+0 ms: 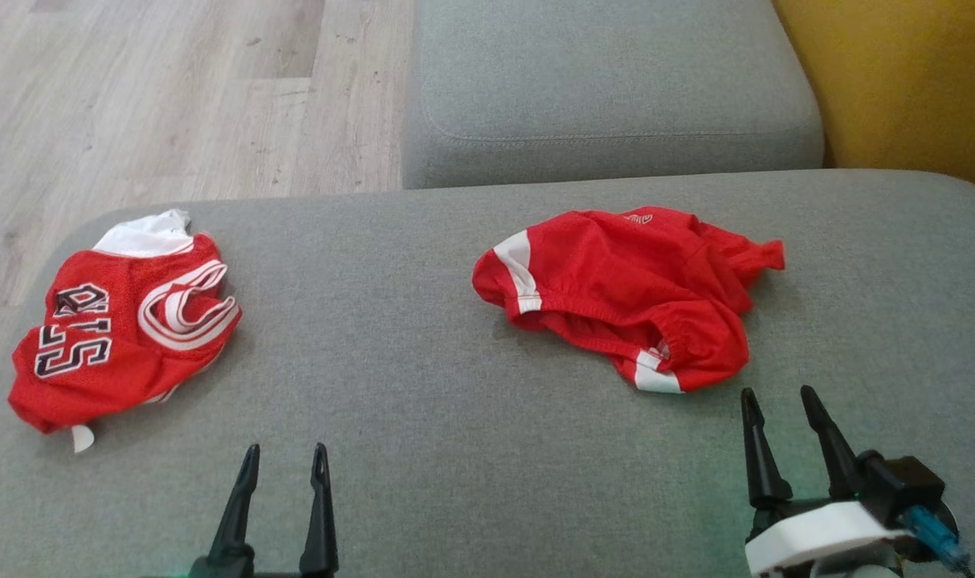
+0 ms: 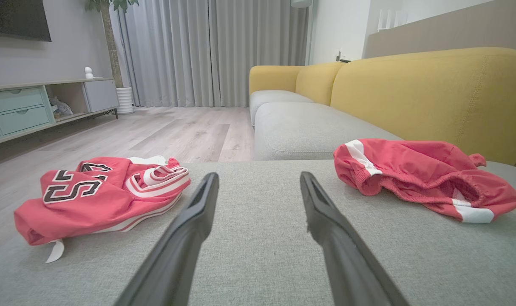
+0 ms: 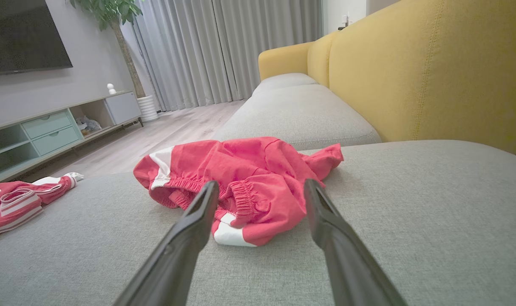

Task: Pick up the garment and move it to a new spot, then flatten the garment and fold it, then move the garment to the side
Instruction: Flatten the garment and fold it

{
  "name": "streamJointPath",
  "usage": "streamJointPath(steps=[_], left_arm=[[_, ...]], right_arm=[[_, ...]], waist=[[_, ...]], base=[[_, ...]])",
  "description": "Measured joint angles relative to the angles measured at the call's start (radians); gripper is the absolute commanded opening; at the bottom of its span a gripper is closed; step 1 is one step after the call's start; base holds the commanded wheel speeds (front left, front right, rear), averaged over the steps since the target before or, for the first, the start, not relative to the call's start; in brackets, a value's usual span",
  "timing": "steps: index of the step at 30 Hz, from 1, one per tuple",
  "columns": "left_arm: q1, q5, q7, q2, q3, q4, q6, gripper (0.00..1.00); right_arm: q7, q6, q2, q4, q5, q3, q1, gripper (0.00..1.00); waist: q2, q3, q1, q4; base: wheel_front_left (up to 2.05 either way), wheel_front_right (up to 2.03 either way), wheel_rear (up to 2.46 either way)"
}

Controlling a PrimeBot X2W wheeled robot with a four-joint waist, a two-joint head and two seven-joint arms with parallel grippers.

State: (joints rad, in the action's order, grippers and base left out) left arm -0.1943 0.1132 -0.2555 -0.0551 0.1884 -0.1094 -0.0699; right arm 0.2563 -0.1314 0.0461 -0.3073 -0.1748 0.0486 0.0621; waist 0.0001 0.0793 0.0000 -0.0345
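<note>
The red shorts [image 1: 624,293] lie bunched up on the grey sofa [image 1: 423,385], right of the middle, just above the right jaws. The red shirt [image 1: 122,321] lies at the left. The left jaws and the right jaws stand wide apart, holding nothing

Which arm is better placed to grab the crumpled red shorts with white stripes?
Right. The right gripper, open, sits just before the red shorts; the left gripper faces bare grey sofa cushion.
</note>
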Motion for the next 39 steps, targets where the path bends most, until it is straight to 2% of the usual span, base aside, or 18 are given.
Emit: streamJointPath(steps=[30, 33, 39], left_arm=[[0.006, -0.009, 0.000, 0.000, 0.026, -0.024, 0.001, 1.00], [0.025, -0.012, 0.000, 0.000, 0.054, -0.046, 0.010, 1.00], [0.173, -0.113, 0.000, -0.001, 0.153, -0.129, 0.066, 1.00]], right_arm=[[0.000, 0.000, 0.000, -0.007, -0.001, 0.022, 0.000, 1.00], [0.000, 0.000, 0.000, -0.004, -0.001, 0.022, -0.001, 1.00], [0.000, 0.000, 0.000, 0.010, -0.001, 0.035, -0.017, 1.00]], waist=[[0.0000, -0.020, 0.0000, 0.039], [0.0000, -0.037, 0.0000, 0.058], [0.0000, -0.093, 0.0001, 0.105]], base=[[0.00, 0.00, 0.00], [0.00, 0.00, 0.00], [0.00, 0.00, 0.00]])
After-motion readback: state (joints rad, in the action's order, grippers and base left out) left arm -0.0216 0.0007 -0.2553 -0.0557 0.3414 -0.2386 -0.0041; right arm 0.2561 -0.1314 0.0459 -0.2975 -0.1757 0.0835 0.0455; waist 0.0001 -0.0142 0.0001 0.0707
